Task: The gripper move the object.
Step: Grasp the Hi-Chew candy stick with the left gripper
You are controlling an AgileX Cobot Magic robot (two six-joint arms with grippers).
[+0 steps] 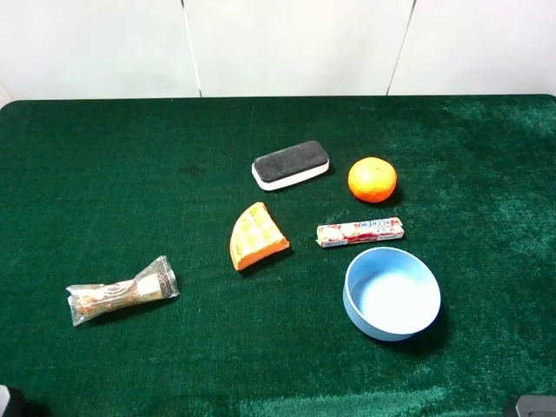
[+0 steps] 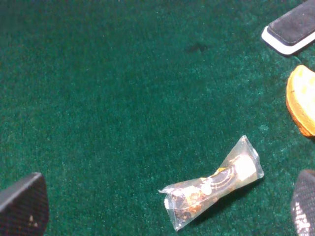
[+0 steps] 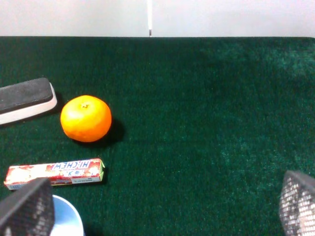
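The candy stick pack (image 1: pixel 360 232), white-pink with red ends and blue lettering, lies flat on the green cloth between the orange and the blue bowl. It also shows in the right wrist view (image 3: pixel 55 173). My right gripper (image 3: pixel 167 181) is open and empty, its dark fingertips (image 3: pixel 29 206) spread wide, and it is well back from the pack. My left gripper (image 2: pixel 170 177) is open and empty above the clear-wrapped snack bar (image 2: pixel 211 184), not touching it. In the high view only dark bits of the arms show at the bottom corners.
A blue bowl (image 1: pixel 351 306) stands just in front of the pack. An orange (image 1: pixel 372 179) and a black-and-white eraser (image 1: pixel 291 164) lie behind it. An orange waffle wedge (image 1: pixel 256 235) lies to its left. The snack bar (image 1: pixel 122 291) lies at the front left.
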